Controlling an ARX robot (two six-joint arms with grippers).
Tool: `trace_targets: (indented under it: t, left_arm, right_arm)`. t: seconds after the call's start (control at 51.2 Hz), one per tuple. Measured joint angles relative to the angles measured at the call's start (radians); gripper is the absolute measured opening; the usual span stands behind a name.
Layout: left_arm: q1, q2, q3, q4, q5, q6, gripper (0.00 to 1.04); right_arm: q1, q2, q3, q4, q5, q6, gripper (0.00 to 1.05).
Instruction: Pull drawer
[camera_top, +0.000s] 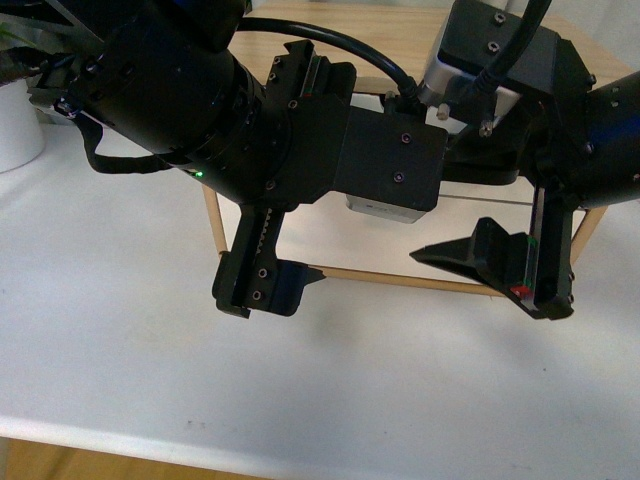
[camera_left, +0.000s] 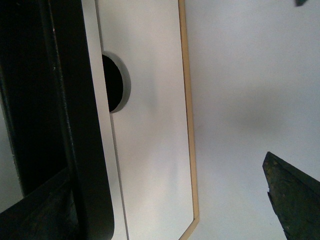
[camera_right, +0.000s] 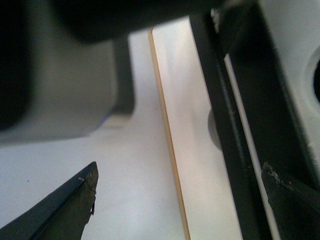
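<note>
Right wrist view is showing my right gripper (camera_right: 178, 172) hanging wide open near the drawer (camera_right: 192, 125), a light, stiff front I am judging best hooked at its notch (camera_right: 215, 131).

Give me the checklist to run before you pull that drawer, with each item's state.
1. Right gripper open: ok.
2. Handle between the right gripper's fingers: ok in the right wrist view.
3. Right gripper level with the handle in depth: cannot tell.
4. Grip on the handle: not ok, neither gripper has closed on it.
5. Left gripper open: ok, one finger is well off the drawer front.
6. Arms clear of each other: cannot tell, they crowd together in the front view.
</note>
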Motion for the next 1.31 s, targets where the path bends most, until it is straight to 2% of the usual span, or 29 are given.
trace_targets:
  t: [0.429,0.761,1.015,1.307]
  left_arm:
    - [-0.003,0.0,0.0,-0.011,0.017,-0.002,0.99]
    - [-0.009,-0.03,-0.013,-0.08,0.043,-0.039,0.99]
    - [-0.032,-0.112,-0.083,-0.139,0.041,-0.044,0.99]
    - [-0.072,-0.218,-0.19,-0.146,0.01,-0.044,0.99]
  right_arm:
    - [-0.027,-0.002,0.006,-0.088,-0.011,-0.092,0.96]
    - [-0.041,-0.026,0.001,-0.169,-0.043,-0.151,0.96]
    - [-0.042,-0.089,-0.042,-0.264,-0.069,-0.2,0.96]
    - [-0.027,-0.171,-0.117,-0.293,-0.071,-0.206,0.96]
